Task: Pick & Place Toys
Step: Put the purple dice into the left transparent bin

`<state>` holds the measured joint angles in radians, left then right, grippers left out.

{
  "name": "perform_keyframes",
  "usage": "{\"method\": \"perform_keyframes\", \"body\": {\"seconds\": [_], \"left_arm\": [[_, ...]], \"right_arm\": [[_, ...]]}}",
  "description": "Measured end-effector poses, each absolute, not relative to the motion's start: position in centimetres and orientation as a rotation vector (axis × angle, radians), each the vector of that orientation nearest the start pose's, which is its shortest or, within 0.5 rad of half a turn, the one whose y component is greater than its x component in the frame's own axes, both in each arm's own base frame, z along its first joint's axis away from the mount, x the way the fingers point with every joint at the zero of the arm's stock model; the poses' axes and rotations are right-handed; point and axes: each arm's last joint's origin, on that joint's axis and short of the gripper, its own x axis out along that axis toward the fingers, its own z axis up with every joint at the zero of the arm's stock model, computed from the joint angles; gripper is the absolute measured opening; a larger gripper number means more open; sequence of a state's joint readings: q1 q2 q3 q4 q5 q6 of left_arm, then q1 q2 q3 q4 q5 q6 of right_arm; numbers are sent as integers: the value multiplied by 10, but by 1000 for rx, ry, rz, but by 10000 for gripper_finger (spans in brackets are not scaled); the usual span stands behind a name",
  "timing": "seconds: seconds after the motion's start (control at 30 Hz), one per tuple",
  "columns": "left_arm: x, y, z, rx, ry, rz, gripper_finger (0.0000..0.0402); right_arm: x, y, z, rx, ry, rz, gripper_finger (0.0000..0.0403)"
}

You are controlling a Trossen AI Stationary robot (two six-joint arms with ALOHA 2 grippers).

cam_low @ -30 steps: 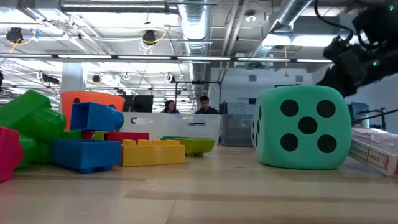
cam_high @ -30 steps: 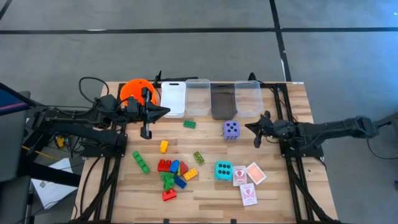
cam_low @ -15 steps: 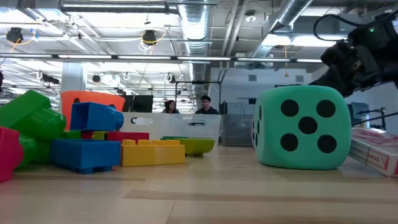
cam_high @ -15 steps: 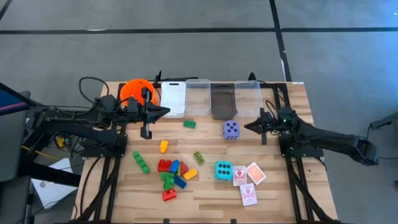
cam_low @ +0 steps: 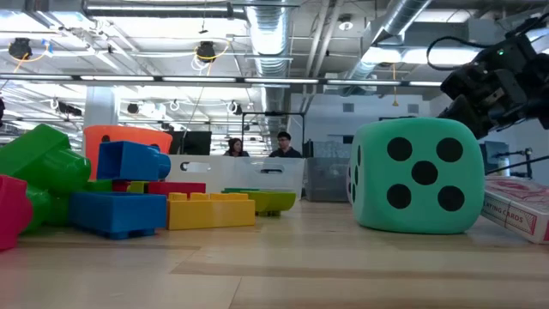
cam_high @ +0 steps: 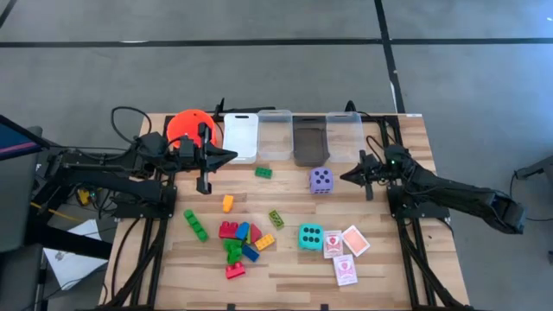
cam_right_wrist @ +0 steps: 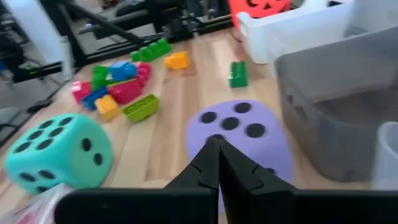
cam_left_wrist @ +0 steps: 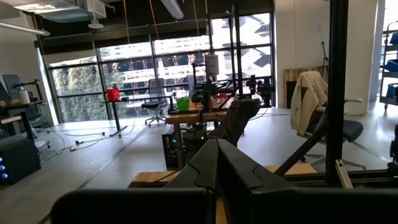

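A purple die (cam_high: 321, 180) sits on the table below the bins and also shows in the right wrist view (cam_right_wrist: 239, 134). My right gripper (cam_high: 344, 177) is shut and empty just to the die's right, pointing at it (cam_right_wrist: 217, 155); I cannot tell whether it touches. A teal die (cam_high: 311, 236) and red-and-white cards (cam_high: 344, 250) lie nearer the front. A pile of coloured bricks (cam_high: 240, 242) lies front centre, with single bricks around it: green (cam_high: 263, 172), yellow (cam_high: 228, 203), green (cam_high: 195, 225). My left gripper (cam_high: 226, 155) is shut and empty beside the white bin.
An orange bucket (cam_high: 188, 128) stands at the back left. A white bin (cam_high: 241, 136), a clear bin (cam_high: 275, 134), a dark bin (cam_high: 308, 140) and another clear bin (cam_high: 344, 136) stand in a row along the far edge. People sit in the room behind (cam_low: 257, 146).
My right arm has swung its elbow toward the table's near edge, and its gripper has turned a little while staying beside the purple die. In the low view the gripper has come slightly lower. The toys have not moved.
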<state>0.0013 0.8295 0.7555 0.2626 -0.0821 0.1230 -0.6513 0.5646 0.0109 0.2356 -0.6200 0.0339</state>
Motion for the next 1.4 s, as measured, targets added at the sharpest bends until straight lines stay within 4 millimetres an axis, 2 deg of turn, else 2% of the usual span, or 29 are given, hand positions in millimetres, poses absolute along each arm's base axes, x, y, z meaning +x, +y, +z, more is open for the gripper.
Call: {"method": "perform_keyframes", "body": {"seconds": [0.1, 0.2, 0.33, 0.57, 0.73, 0.93, 1.4], "left_arm": [[185, 3, 358, 115, -182, 94, 0], [185, 3, 358, 115, -182, 95, 0], [185, 3, 358, 115, -182, 95, 0], [185, 3, 358, 115, -182, 95, 0], [185, 3, 358, 115, -182, 94, 0], [185, 3, 358, 115, -182, 94, 0], [185, 3, 358, 115, -182, 94, 0]], "right_arm": [[109, -62, 139, 234, 252, -56, 12], [109, -62, 139, 242, 252, -62, 45], [109, -63, 139, 235, 255, -87, 109], [108, -64, 137, 170, 273, -138, 249], [111, -65, 131, 147, 341, -223, 312], [118, -64, 124, 156, 384, -221, 338], [134, -55, 113, 119, 436, -101, 340]]}}
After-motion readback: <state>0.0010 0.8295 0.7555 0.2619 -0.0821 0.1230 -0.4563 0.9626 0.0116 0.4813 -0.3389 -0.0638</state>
